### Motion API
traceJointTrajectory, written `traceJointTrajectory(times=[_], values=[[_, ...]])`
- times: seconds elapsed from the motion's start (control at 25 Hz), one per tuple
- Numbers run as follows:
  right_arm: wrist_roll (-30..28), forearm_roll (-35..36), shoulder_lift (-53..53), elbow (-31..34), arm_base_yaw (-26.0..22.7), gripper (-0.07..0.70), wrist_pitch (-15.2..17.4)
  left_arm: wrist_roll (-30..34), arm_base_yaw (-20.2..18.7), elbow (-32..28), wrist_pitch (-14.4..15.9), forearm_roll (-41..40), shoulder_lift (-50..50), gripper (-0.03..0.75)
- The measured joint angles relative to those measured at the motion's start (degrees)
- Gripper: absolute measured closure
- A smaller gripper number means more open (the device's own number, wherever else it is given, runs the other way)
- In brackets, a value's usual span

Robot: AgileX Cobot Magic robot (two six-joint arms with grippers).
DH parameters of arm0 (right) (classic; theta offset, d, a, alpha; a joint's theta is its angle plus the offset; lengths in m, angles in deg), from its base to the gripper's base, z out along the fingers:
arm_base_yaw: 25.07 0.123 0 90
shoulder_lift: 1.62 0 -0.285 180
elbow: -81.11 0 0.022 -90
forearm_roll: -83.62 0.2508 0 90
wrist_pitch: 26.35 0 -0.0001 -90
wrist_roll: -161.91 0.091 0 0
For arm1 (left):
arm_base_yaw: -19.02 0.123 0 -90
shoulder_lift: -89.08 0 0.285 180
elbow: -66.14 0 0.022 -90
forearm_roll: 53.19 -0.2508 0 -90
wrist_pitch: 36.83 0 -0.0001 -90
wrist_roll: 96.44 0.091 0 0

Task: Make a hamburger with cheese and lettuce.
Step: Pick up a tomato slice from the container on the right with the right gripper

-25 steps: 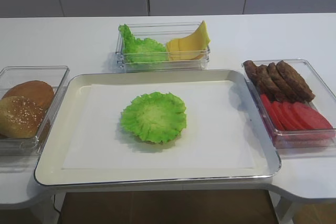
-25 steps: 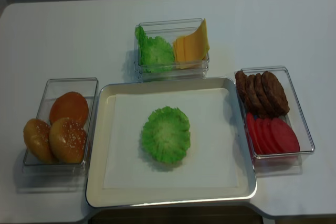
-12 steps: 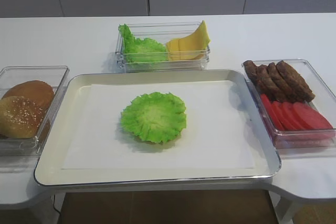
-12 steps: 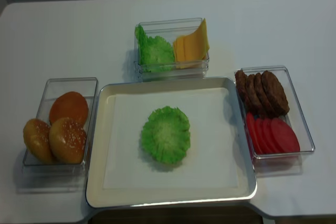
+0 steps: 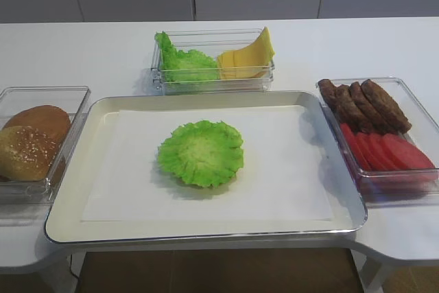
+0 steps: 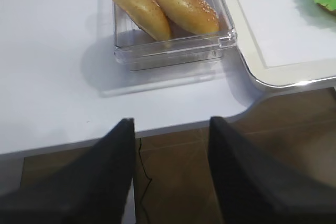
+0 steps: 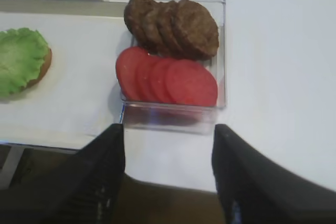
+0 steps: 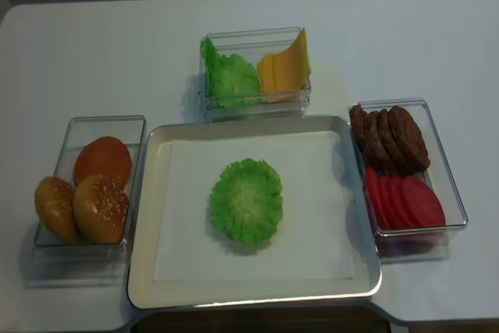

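White surface (image 5: 96,53) holds a cream metal-rimmed tray (image 5: 72,228) lined with white paper (image 5: 288,169). The hamburger (image 5: 200,153), a flat round frilly green lettuce leaf over a tan bun base, sits near tray centre; the bun edge shows in the right wrist view (image 7: 46,62).

Behind the tray, a clear plastic box (image 8: 251,37) holds the bunched green lettuce (image 8: 228,77) on the left and the yellow-orange cheese slices (image 8: 285,69) on the right, leaning upright, touching each other.

Left of the tray: clear box (image 8: 82,126) with 3 brown buns (image 8: 100,207), 2 sesame-topped. Right of the tray: clear box (image 8: 447,169) with 4 dark brown patties (image 8: 390,138) at the back and overlapping red tomato slices (image 8: 405,202) at the front.

Left gripper (image 6: 170,169): fingers spread, holding nothing, off the surface's front edge near the bun box. Right gripper (image 7: 169,174): fingers spread, empty, just in front of the patty/tomato box.
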Motion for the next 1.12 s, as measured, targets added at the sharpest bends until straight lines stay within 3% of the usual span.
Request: traceJointTrajectory(times=[0.16,0.24,0.4,0.68,0.88,1.12], values=[[-4.2,4.2,-6.7,-0.9,0.0,0.211,-6.4,0.0,0.0,0.0,0.0,0.0,0.0,0.373],[-4.2,5.8,-10.1,-1.6,0.0,0.211,-6.9,0.0,0.0,0.0,0.0,0.0,0.0,0.373],[1.2,6.8,-17.4,-3.0,0.0,0.211,-6.8,0.0,0.0,0.0,0.0,0.0,0.0,0.373],[6.5,8.8,-27.1,-7.8,0.0,0.211,-3.9,0.0,0.0,0.0,0.0,0.0,0.0,0.373],[7.7,10.4,-34.4,-13.3,0.4,0.212,0.7,0.0,0.0,0.0,0.0,0.0,0.0,0.373],[16.4,2.7,-44.3,-21.4,9.9,0.211,6.0,0.0,0.0,0.0,0.0,0.0,0.0,0.373]])
